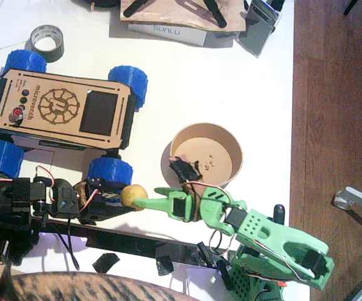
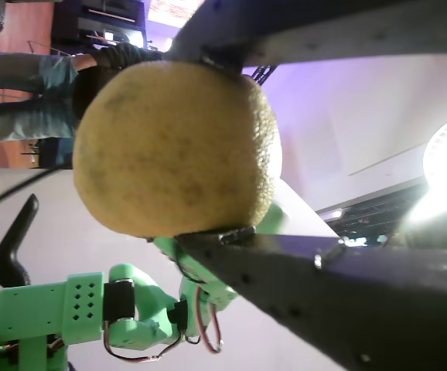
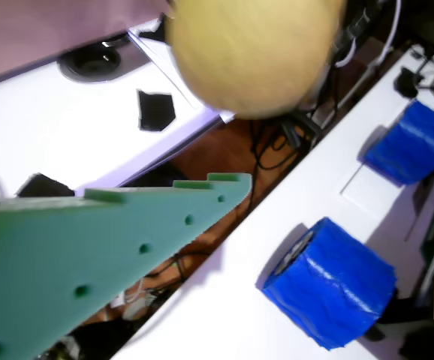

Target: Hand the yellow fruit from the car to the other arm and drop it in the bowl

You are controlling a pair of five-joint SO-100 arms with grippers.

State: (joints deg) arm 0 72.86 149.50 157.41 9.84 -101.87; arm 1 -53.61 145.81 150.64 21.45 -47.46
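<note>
The yellow fruit (image 1: 134,195) hangs just off the car's near right blue wheel (image 1: 110,172), pinched by my black left gripper (image 1: 126,198), which is shut on it. A wrist view shows the yellow fruit (image 2: 177,147) clamped between black fingers (image 2: 347,286). My green right gripper (image 1: 153,197) is open at the fruit's right side, with one long finger (image 1: 148,202) touching or nearly touching it. In the other wrist view that green finger (image 3: 89,247) lies below the fruit (image 3: 251,52) with a gap. The plywood car (image 1: 62,110) stands at the upper left. The tan bowl (image 1: 234,147) sits behind the green arm.
A grey tape roll (image 1: 46,42) lies at the back left, and boxes (image 1: 168,30) line the back edge. The table ends at the right, by wooden floor (image 1: 331,94). Striped fabric (image 1: 74,290) shows at the near edge. Black tape patches (image 1: 106,262) mark the front.
</note>
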